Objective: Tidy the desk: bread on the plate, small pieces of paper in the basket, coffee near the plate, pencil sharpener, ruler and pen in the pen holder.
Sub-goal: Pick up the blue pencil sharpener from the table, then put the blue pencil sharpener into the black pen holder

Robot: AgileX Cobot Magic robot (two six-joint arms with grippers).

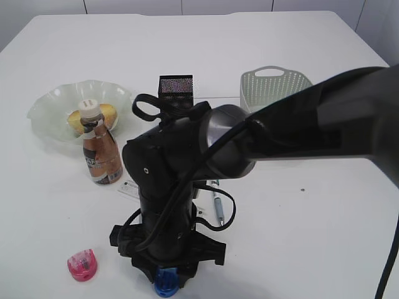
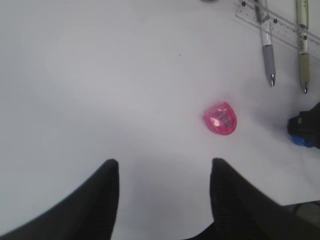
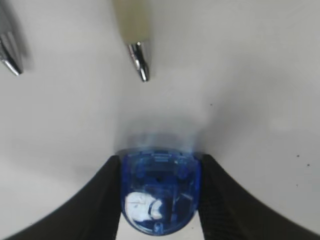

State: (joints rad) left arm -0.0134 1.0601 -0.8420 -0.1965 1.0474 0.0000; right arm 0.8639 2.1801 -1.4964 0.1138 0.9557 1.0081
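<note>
On the white bench (image 1: 299,218), bun sits plated, coffee bottle (image 1: 101,152) beside; right end effector (image 3: 159,165) clamps blue plastic sharpener (image 3: 160,192); left end effector (image 2: 164,172) apart; pink sharpener (image 2: 221,118), pens, ruler remain.

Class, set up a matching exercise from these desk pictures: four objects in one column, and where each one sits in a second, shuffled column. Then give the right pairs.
Objects
1. bread
2. blue pencil sharpener
3. pink pencil sharpener
4. coffee

Places
A. alone on the bare desk
B. between the right gripper fingers
C. on the plate
D. standing just in front of the plate

Pairs: 1-C, 2-B, 3-A, 4-D
</note>
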